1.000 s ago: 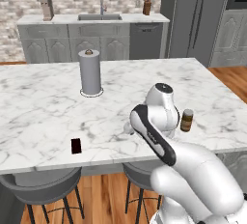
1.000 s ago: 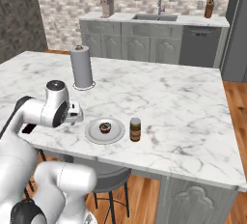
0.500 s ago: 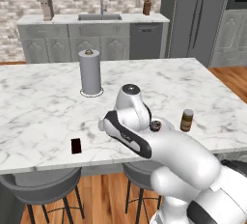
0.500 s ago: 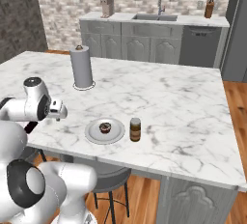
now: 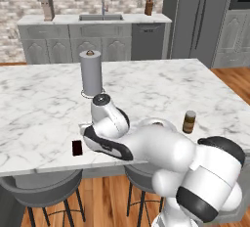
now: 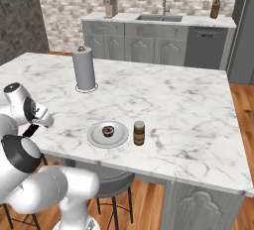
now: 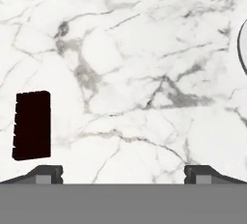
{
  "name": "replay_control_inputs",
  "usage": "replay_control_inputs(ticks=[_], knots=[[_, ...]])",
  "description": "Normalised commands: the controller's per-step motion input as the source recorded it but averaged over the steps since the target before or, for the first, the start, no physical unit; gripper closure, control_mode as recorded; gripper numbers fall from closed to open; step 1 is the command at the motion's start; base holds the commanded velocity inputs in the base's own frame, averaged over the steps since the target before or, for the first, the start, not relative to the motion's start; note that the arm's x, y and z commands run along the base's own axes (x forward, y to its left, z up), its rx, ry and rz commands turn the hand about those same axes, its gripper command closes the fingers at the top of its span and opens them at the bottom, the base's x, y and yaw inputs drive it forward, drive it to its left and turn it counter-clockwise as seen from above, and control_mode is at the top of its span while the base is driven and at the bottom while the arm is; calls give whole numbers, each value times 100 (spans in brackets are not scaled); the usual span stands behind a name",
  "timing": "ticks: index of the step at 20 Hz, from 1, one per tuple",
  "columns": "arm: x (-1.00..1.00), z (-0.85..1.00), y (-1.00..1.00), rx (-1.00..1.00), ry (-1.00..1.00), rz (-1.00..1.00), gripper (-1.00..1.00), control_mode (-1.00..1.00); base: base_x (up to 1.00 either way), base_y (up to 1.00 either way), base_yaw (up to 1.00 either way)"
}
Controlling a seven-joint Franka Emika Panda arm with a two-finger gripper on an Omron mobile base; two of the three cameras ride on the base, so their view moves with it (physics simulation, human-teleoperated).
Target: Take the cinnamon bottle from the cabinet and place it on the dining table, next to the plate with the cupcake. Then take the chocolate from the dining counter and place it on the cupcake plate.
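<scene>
The chocolate (image 5: 76, 147) is a small dark bar lying flat near the counter's front edge; it also shows in the hand view (image 7: 32, 125), low on the left. My gripper (image 7: 124, 175) hangs open above bare marble just to the right of the bar, with nothing between its fingers. The grey plate (image 6: 96, 137) with the cupcake (image 6: 108, 131) stands further right on the counter, and the cinnamon bottle (image 6: 139, 133) stands upright right beside it. In the left base view my arm hides part of the plate, while the bottle (image 5: 189, 122) shows past it.
A paper towel roll (image 5: 91, 73) stands upright on the counter behind the chocolate. Grey stools sit below the counter's front edge (image 5: 44, 167). The plate's rim (image 7: 244, 49) cuts into the right edge of the hand view.
The arm has swung left along the counter, away from the plate and bottle, and now hangs beside the chocolate. The gripper stayed open. Plate, bottle and chocolate have not moved.
</scene>
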Motion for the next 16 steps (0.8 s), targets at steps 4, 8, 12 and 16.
replay_control_inputs(ticks=[4,8,12,16], knots=[[4,-4,52,2,7,-12,-100,-100,0,0,0],[0,0,36,8,17,0,-100,-100,0,0,0],[-1,-12,33,-1,0,1,-100,-100,0,0,0],[-2,-27,22,-5,0,0,-100,-100,0,0,0]])
